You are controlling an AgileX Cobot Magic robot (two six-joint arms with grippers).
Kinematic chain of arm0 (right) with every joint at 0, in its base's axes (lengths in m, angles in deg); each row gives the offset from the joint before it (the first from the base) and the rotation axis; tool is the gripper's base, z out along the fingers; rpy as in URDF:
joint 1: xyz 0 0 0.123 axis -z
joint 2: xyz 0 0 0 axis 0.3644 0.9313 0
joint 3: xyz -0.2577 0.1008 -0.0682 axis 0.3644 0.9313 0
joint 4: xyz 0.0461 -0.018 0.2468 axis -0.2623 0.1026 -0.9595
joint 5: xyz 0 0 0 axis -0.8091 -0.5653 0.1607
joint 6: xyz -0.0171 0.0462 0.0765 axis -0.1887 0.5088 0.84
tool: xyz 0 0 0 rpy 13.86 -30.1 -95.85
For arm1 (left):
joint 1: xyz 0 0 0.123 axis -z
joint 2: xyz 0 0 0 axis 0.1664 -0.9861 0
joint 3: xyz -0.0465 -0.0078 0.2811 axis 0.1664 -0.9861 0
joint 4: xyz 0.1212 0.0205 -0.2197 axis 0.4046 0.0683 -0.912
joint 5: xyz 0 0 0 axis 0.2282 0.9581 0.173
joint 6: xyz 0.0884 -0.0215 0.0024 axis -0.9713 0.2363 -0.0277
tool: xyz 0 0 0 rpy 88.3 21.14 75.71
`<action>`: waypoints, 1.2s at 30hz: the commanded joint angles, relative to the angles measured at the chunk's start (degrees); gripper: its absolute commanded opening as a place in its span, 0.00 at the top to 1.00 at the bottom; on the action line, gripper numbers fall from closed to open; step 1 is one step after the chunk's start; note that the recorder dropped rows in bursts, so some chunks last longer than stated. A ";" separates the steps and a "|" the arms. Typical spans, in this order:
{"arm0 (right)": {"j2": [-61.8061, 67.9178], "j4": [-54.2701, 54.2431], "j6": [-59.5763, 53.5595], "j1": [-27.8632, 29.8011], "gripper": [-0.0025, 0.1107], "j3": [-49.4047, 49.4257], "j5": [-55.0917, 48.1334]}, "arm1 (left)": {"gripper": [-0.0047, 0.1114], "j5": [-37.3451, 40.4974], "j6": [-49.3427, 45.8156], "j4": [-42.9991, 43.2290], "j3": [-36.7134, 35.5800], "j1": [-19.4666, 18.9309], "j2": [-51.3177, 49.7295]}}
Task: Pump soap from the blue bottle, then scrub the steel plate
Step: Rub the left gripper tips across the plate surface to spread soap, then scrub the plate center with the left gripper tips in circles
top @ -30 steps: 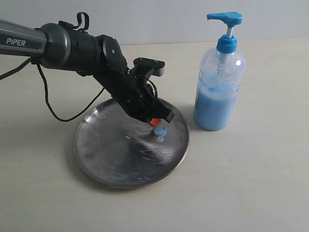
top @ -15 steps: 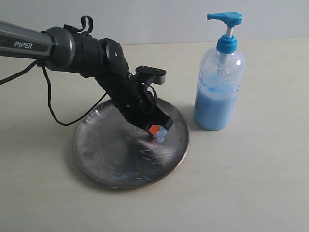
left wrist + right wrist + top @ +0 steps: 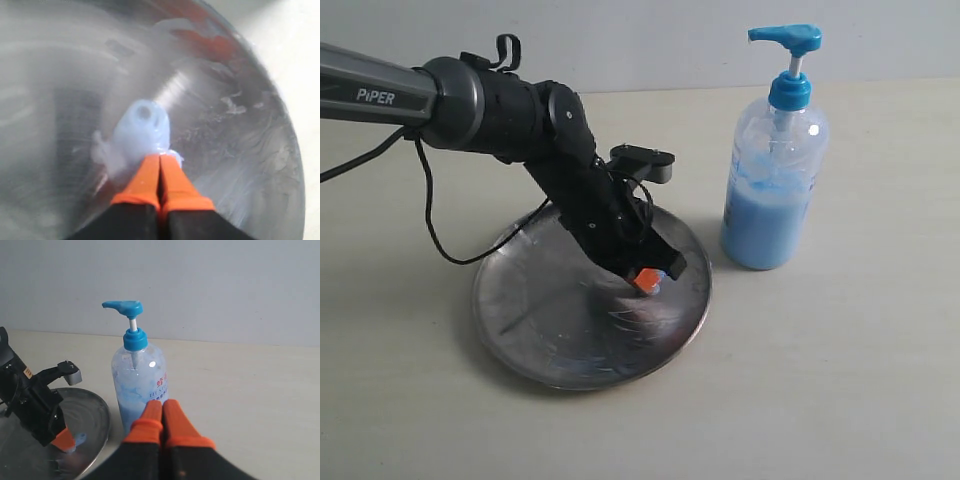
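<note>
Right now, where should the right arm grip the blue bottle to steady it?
Probably the blue bottle by its round body below the collar, from the side away from the steel plate, where the left gripper works. It stands upright; the thin pump stem offers little hold.

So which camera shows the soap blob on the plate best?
The left wrist view: the soap blob fills mid-frame, right at the tips of the shut left gripper, on the steel plate. The exterior view shows only a blue speck beside that gripper; the right wrist view, a small dab.
</note>
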 commanded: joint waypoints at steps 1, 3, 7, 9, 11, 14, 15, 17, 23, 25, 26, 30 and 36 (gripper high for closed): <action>-0.02 0.09 -0.28 0.22 0.98 0.35 0.96 | 0.96 -4.21 0.13 -0.32 0.05 3.03 -0.14; -0.02 0.09 -0.28 0.22 0.98 0.35 0.96 | 0.96 -6.91 0.13 0.06 0.05 4.03 -0.14; -0.02 0.09 -0.28 0.22 0.98 0.35 0.96 | 0.96 -12.59 2.26 2.64 0.05 4.74 -0.14; -0.02 0.09 -0.28 0.22 0.98 0.35 0.96 | 0.96 -13.80 5.11 5.43 0.05 4.58 -0.22; -0.02 0.09 -0.28 0.22 0.98 0.35 0.96 | 0.96 -13.93 8.74 9.49 0.05 4.08 -0.22; -0.02 0.09 -0.28 0.22 0.98 0.35 0.96 | 0.96 -11.98 11.35 13.26 0.05 3.26 -0.22; -0.02 0.09 -0.28 0.22 0.98 0.35 0.96 | 0.96 -11.03 11.35 13.38 0.05 3.14 -0.22; -0.02 0.09 -0.28 0.22 0.98 0.35 0.96 | 0.96 -8.72 11.35 13.66 0.05 2.55 -0.22; -0.02 0.09 -0.28 0.22 0.98 0.35 0.96 | 0.96 -2.73 11.24 14.05 0.05 2.58 -0.22; -0.02 0.09 -0.28 0.22 0.98 0.35 0.96 | 0.96 -2.07 11.12 11.79 0.05 2.70 -0.22; -0.02 0.09 -0.28 0.22 0.98 0.35 0.96 | 0.96 -2.07 10.45 9.07 0.05 2.70 -0.22; -0.02 0.09 -0.28 0.22 0.98 0.35 0.96 | 0.96 -4.23 7.46 3.04 0.05 2.70 -0.22; -0.02 0.09 -0.28 0.22 0.98 0.35 0.96 | 0.96 -12.17 7.56 2.72 0.05 2.70 -0.47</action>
